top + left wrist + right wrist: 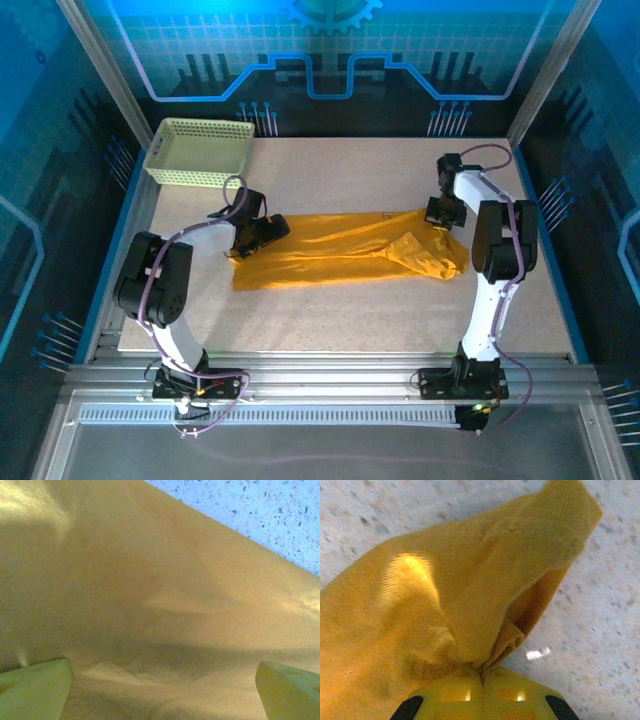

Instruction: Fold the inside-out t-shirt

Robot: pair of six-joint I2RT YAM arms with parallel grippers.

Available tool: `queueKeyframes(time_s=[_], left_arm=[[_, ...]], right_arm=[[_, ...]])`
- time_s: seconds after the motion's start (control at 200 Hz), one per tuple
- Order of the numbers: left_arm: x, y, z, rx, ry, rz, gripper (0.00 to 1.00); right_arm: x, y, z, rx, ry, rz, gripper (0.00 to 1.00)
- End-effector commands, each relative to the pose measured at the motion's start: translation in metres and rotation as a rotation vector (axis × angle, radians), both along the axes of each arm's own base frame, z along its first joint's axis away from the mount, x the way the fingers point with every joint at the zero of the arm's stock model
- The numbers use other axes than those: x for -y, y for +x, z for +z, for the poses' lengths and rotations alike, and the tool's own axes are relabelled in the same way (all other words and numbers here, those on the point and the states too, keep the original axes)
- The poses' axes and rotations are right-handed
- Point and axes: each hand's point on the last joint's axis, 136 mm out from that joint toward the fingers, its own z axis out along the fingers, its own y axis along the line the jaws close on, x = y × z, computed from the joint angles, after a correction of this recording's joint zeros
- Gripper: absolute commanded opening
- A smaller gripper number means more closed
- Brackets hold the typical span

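Top external view has the speckled pale stone-pattern table (330, 320) carrying a soft mustard-yellow cloth t-shirt (340, 250), drawn out into a long band. Its long axis runs sideways across the table, starting nearer than the pale yellow-green mesh basket (200, 178) and just to the basket's right, and ending well to the basket's right, where the cloth bunches into a rounded lobe.

Each end of the band has an arm on it. The black left gripper (252, 240) sits over the end nearest the basket, and the black right gripper (443, 222) sits on the far edge of the end farthest from it. So the cloth lies between the two, and I judge any fold will turn on carrying one end along that axis toward the other.

Left wrist view shows the left gripper (162, 700) with its yellow-green fingers (35, 687) spread wide, the t-shirt (150, 605) spanning the gap below them and bare table (260, 510) beyond the cloth's edge. Whether the tips touch the fabric I cannot tell.

Right wrist view shows the right gripper (482, 677) with its fingers pressed together on a pinched tuck of the t-shirt (470, 590), which rises from them as a loose open-mouthed flap.

Hard to make out: no lettering, collar or hem is plain, so which end is the neck stays uncertain. The left gripper covers the cloth corner under it in the top external view, and the lobe's layers hide one another.
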Motion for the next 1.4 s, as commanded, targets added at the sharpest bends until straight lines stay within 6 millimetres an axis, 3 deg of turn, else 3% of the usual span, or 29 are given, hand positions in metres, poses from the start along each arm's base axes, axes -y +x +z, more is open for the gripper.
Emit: queueKeyframes(time_s=[0.0, 0.18, 0.37, 0.48, 0.81, 1.126, 1.261, 1.396], left_arm=[[-0.001, -0.012, 0.002, -0.026, -0.014, -0.02, 0.97], [0.01, -0.014, 0.025, -0.008, -0.036, -0.074, 0.98], [0.007, -0.017, 0.041, 0.023, 0.014, -0.085, 0.99], [0.007, -0.019, 0.035, 0.011, 0.035, -0.097, 0.99], [0.041, -0.025, 0.011, -0.062, 0.122, -0.224, 0.98], [0.112, -0.052, -0.016, -0.122, 0.067, -0.344, 0.97], [0.131, -0.06, -0.011, -0.109, 0.068, -0.392, 0.97], [0.118, -0.052, 0.018, -0.026, 0.086, -0.375, 0.98]], right_arm=[[0.027, -0.013, 0.028, 0.051, -0.045, -0.073, 0.0], [0.042, -0.017, 0.051, 0.087, -0.074, -0.08, 0.0], [0.044, -0.019, 0.059, 0.067, -0.117, -0.049, 0.0], [0.041, -0.019, 0.067, 0.068, -0.139, -0.029, 0.0], [0.039, -0.016, 0.09, 0.032, -0.218, 0.038, 0.0], [0.052, -0.01, 0.125, 0.0, -0.312, 0.061, 0.0], [0.054, -0.002, 0.136, -0.01, -0.363, 0.085, 0.0], [0.052, 0.006, 0.142, -0.014, -0.405, 0.12, 0.0]])
